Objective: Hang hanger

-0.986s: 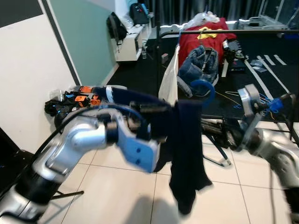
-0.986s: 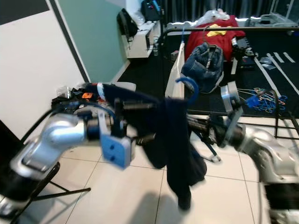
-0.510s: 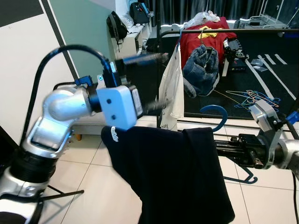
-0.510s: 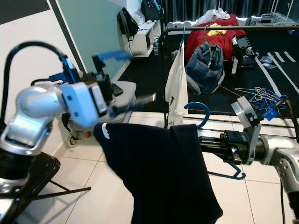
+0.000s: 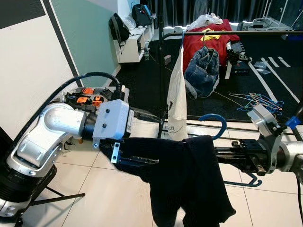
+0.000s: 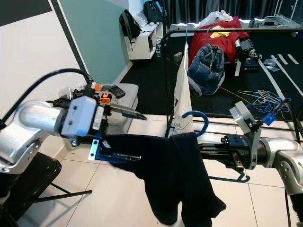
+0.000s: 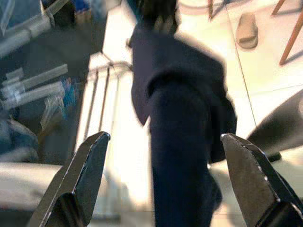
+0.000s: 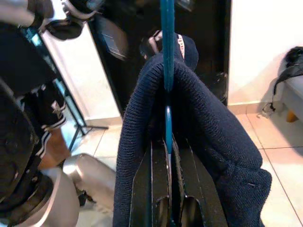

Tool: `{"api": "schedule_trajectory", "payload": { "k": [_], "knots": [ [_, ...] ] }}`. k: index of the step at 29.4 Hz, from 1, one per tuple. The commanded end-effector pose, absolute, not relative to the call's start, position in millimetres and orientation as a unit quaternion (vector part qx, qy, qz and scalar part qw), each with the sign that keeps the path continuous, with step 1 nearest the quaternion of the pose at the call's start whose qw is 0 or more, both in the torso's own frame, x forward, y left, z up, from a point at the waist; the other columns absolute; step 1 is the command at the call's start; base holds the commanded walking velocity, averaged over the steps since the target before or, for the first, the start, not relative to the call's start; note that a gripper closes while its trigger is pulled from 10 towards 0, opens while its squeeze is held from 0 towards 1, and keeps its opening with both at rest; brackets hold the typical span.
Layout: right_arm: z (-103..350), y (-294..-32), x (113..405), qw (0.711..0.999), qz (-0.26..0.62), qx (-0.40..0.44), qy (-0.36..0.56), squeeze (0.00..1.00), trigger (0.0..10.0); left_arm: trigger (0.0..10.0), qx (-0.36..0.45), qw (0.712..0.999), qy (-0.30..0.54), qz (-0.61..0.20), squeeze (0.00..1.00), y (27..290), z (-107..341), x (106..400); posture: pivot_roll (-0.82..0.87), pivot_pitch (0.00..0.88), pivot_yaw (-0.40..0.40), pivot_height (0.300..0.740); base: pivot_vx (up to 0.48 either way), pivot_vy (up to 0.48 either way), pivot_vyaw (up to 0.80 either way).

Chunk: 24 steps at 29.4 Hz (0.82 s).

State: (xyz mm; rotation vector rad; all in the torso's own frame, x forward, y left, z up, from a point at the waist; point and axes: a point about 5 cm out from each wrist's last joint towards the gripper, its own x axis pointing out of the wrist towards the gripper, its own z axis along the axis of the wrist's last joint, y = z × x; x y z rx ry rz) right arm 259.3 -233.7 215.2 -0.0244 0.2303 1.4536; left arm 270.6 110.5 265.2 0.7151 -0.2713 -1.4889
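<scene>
Right wrist view: my right gripper (image 8: 166,156) pinches one blue hanger (image 5: 214,121) carrying one dark sweater (image 5: 184,179), held short of the rack (image 5: 227,33) with two garments. My left gripper (image 7: 161,184) gapes wide, empty, just beside the sweater.

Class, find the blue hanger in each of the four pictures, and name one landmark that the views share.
Left eye view: blue hanger, hook right of centre above the dark garment.
Right eye view: hook near centre.
Left wrist view: cannot make it out.
Right wrist view: thin blue bar, upper centre, running down between the jaws.
Shared landmark: the dark garment.
</scene>
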Motion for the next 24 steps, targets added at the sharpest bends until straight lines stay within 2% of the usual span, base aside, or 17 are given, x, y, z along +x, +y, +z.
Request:
{"api": "schedule_trajectory", "payload": {
  "k": [1,10,11,12,13,19,24],
  "knots": [
    [224,-224,259,0.722,0.685,-0.039,0.091,0.0,10.0,10.0,0.31,0.684,-0.091,-0.654,0.0,106,262,277,-0.13,0.0,0.085,0.74,0.0,0.0,0.0],
    [225,-220,259,0.717,0.69,-0.046,0.092,0.0,10.0,10.0,0.275,0.681,-0.044,-0.677,0.0,98,257,270,-0.13,0.0,0.08,0.74,0.0,0.0,0.0],
    [226,-219,260,0.715,0.692,-0.048,0.091,0.0,10.0,1.3,0.272,0.678,-0.028,-0.682,0.0,97,253,268,-0.13,0.0,0.077,0.74,0.0,0.0,0.0],
    [226,-219,260,0.715,0.692,-0.048,0.091,0.0,10.0,1.3,0.272,0.678,-0.028,-0.682,0.0,97,253,268,-0.13,0.0,0.077,0.74,0.0,0.0,0.0],
    [228,-218,261,0.714,0.692,-0.05,0.089,0.0,10.0,0.0,0.271,0.678,-0.013,-0.684,0.0,97,250,267,-0.13,0.0,0.071,0.74,0.0,0.0,0.0],
    [231,-216,264,0.713,0.694,-0.055,0.084,0.0,10.0,0.0,0.272,0.683,0.015,-0.678,0.0,99,244,269,-0.12,0.0,0.069,0.74,0.0,0.0,0.0],
    [236,-215,267,0.713,0.694,-0.059,0.077,0.0,10.0,0.0,0.272,0.702,0.035,-0.658,0.0,101,237,275,-0.12,0.0,0.071,0.74,0.0,0.0,0.0]
  ]
}}
